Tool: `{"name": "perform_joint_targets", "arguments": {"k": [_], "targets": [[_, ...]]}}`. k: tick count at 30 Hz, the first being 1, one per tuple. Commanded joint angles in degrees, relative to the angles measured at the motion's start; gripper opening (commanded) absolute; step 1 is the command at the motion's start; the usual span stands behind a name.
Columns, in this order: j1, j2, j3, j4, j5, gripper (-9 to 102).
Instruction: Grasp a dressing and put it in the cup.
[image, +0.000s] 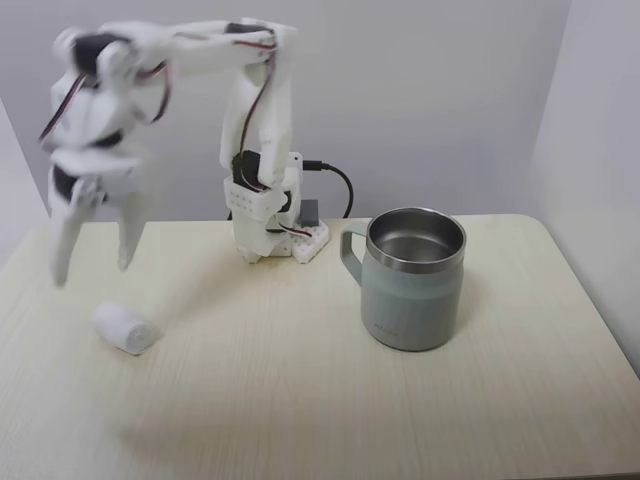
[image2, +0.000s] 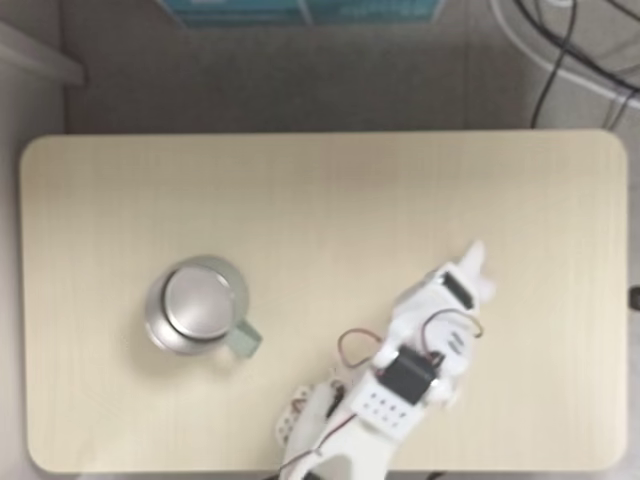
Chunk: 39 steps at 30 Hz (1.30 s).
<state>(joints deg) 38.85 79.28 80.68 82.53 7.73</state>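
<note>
Near the pale wooden table's (image: 300, 400) left edge lies the small white soft gauze roll (image: 126, 329), under the white gripper (image: 92, 266), wide open and empty, with the big sage-green steel-lined mug (image: 412, 279) toward the right.

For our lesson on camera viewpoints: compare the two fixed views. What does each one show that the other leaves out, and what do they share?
A fixed view gives the dressing lying on the table left of the cup, with the open gripper above it. A fixed view gives dark cables and a teal box past the table's edge. In both fixed views: the cup, the arm and the table.
</note>
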Motion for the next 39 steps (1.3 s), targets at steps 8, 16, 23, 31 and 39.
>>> {"name": "perform_joint_targets", "arguments": {"k": [8,16,23,31,39], "targets": [[6.24,16.26,2.81,-6.77,-7.56,26],[5.54,18.9,-2.11,-11.95,-9.84,25],[3.6,18.98,-6.86,-14.15,-11.43,23],[0.53,15.91,-13.27,-17.49,-13.45,9],[1.58,15.82,-13.54,-18.54,-15.56,0]]}}
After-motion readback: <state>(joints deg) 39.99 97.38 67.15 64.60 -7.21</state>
